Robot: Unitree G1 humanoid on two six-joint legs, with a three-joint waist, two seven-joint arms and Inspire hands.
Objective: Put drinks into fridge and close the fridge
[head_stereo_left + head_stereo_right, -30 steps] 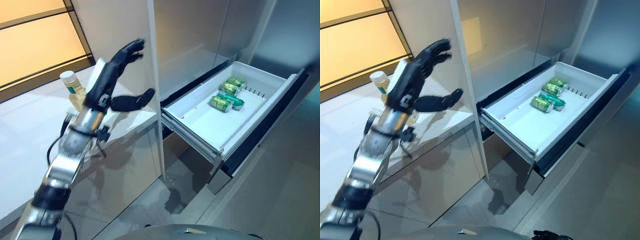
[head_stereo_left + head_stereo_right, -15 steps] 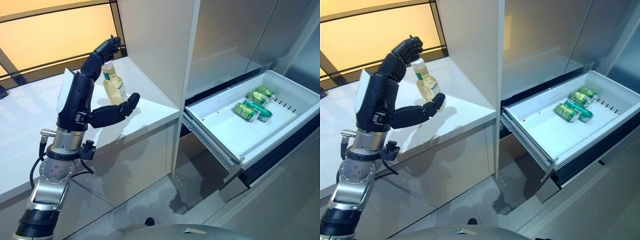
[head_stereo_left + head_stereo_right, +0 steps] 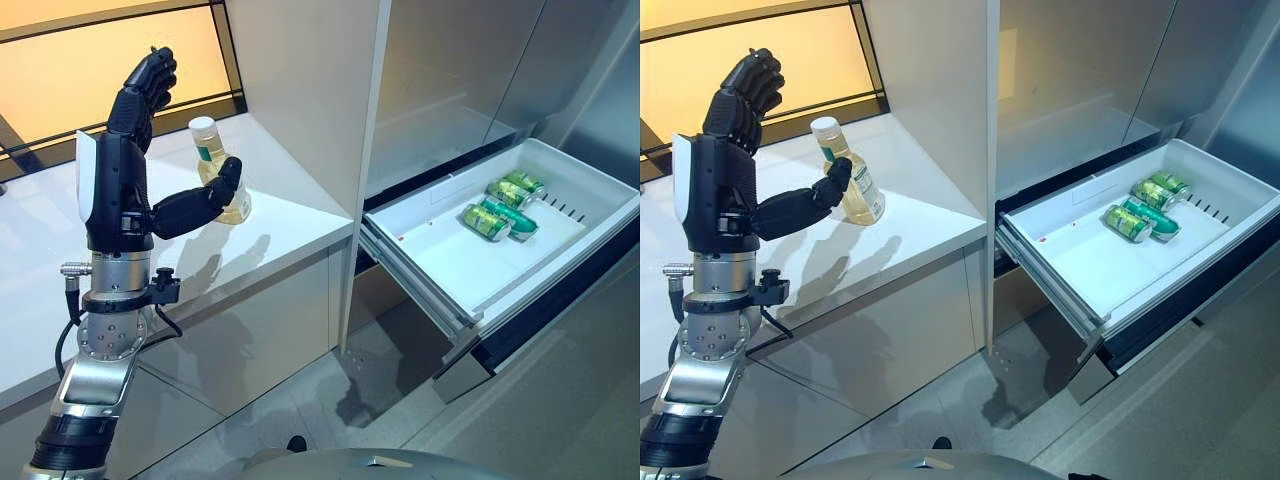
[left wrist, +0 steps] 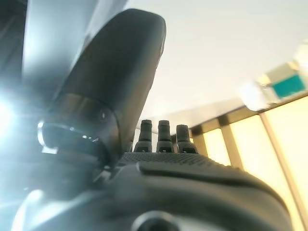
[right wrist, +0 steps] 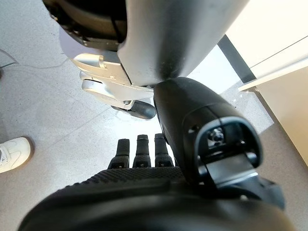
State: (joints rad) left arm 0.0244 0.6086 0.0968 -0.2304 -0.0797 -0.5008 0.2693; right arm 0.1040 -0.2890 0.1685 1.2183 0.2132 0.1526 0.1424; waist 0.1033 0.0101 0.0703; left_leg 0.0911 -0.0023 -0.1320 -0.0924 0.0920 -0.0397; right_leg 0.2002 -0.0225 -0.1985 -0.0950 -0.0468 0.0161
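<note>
A clear bottle (image 3: 221,187) of yellowish drink with a white cap and green label stands upright on the white counter (image 3: 285,225); the same bottle (image 4: 278,84) shows blurred past my left hand's fingers. My left hand (image 3: 120,180) is raised beside it, open, with the thumb tip at the bottle's side and the fingers up and apart from it. The fridge's white drawer (image 3: 425,285) is pulled out at the right, with several green cans (image 3: 497,207) lying at its far end. My right hand (image 5: 139,149) shows only in its wrist view, hanging relaxed over the floor.
A tall pale cabinet panel (image 3: 300,90) stands between the counter and the fridge. The open drawer juts out over the grey floor (image 3: 560,400). A person's white shoe (image 5: 12,153) is on the floor near my right hand.
The camera has swung left over the second. My left hand has drawn back left from the bottle's cap; its thumb now lies by the bottle's side. The bottle still stands on the counter.
</note>
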